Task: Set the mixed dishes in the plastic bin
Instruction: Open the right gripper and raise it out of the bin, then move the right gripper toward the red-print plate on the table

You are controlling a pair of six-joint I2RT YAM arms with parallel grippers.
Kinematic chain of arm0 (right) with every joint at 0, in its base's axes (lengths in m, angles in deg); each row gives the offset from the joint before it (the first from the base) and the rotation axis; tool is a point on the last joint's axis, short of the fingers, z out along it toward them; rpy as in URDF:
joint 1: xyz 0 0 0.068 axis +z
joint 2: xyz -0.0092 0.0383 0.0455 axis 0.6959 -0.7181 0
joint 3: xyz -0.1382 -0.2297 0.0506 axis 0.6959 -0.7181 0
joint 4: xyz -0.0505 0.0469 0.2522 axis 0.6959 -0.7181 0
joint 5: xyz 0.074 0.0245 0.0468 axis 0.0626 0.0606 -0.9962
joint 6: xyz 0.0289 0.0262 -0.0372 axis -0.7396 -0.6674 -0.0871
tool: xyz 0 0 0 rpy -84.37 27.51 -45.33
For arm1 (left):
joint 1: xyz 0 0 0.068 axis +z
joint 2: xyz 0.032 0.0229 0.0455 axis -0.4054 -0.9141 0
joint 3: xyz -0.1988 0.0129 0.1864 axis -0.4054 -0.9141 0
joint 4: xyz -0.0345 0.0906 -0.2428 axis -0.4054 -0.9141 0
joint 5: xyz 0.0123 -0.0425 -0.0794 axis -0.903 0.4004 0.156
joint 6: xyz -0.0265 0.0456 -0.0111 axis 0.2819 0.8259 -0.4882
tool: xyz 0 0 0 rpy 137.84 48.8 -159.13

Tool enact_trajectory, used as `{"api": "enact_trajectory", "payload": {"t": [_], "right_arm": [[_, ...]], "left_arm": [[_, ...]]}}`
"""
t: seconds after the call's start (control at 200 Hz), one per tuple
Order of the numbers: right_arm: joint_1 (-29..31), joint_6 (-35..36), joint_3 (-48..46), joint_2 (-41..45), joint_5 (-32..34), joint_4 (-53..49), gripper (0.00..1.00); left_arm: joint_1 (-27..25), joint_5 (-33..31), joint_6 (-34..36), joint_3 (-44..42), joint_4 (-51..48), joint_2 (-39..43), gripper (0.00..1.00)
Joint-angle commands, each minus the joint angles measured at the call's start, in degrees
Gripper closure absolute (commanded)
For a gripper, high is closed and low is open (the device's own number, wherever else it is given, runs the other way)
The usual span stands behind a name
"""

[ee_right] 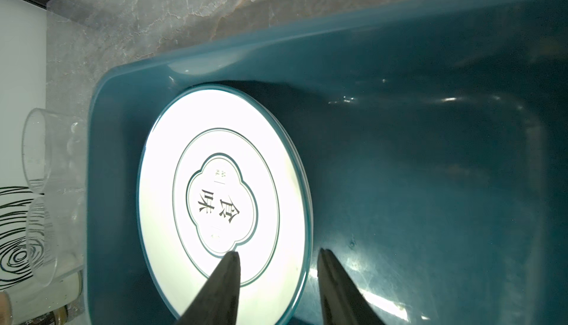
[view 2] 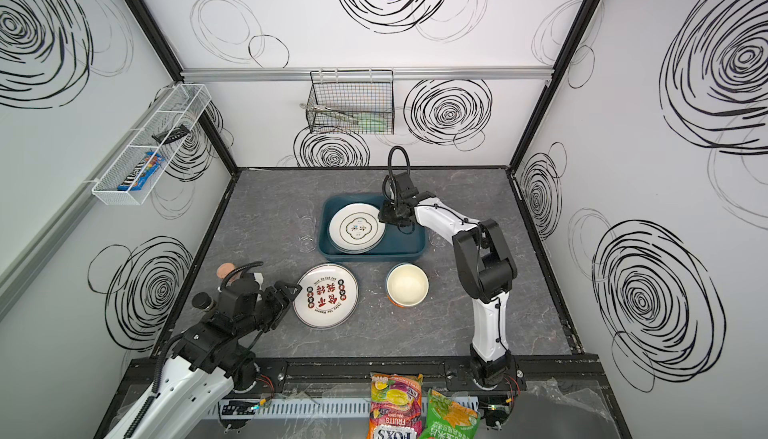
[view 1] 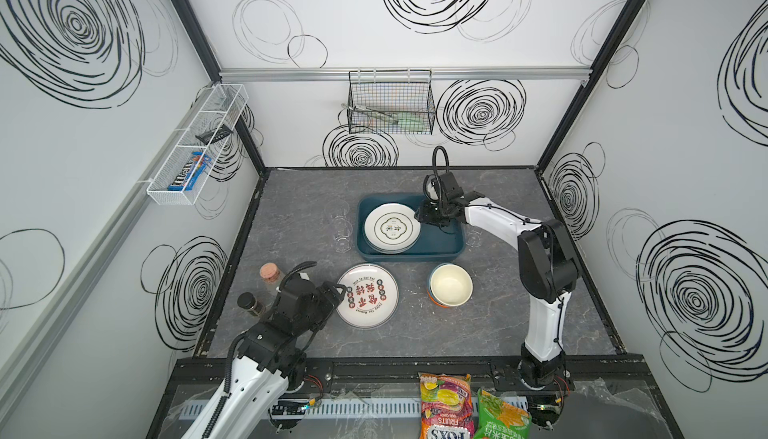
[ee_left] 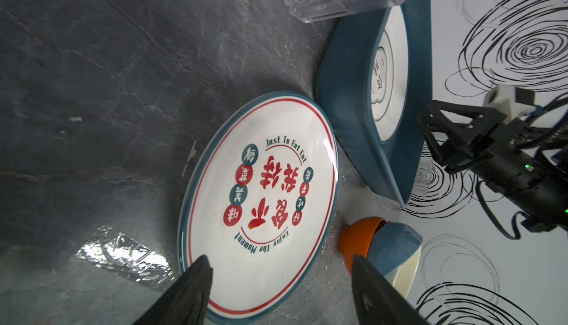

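Black left end effector (ee_left: 281, 263) gapes wide, empty, beside the red-lettered plate (view 1: 367, 295) on the near counter (view 1: 415, 333). Farther back, the teal plastic bin (view 1: 440, 246) holds stacked plates (view 1: 392, 228); the right end effector (ee_right: 278, 252), part-open and gripping nothing, straddles their right rim. Nested bowls (view 1: 451, 284) stand nearer.

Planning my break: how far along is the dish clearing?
Done: a stack of white plates lies in the teal bin. In hand: nothing gripped; the right hand hovers open over that stack's edge, the left hand open by the red-lettered plate on the table. Left: that plate, the stacked bowls, the clear tumblers on one side of the bin and a lone tumbler on the other.
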Motion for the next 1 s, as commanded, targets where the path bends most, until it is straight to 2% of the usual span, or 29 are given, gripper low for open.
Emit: {"api": "enact_trajectory", "payload": {"t": [0.0, 0.25, 0.545, 0.73, 0.996], "right_arm": [[0.5, 0.9, -2.0, 4.9, 1.1, -1.9, 0.55], [1.9, 1.4, -9.3, 14.7, -3.0, -0.1, 0.59], [5.5, 3.4, -18.0, 24.1, -11.5, 1.7, 0.64], [8.1, 4.5, -23.6, 26.6, -14.4, 4.6, 0.65], [14.1, 5.0, -27.0, 24.8, -17.5, 8.0, 0.62]], "left_arm": [[0.5, -1.9, 1.6, 2.4, -1.2, -0.9, 0.24], [0.5, -2.9, 2.3, 2.6, -3.9, -1.7, 0.24], [0.5, -3.8, 2.9, 1.3, -4.0, -2.9, 0.23], [0.4, -3.5, 3.2, -0.7, -1.8, -4.3, 0.23], [0.4, -2.8, 4.0, -3.9, 2.3, -6.9, 0.23]]}}
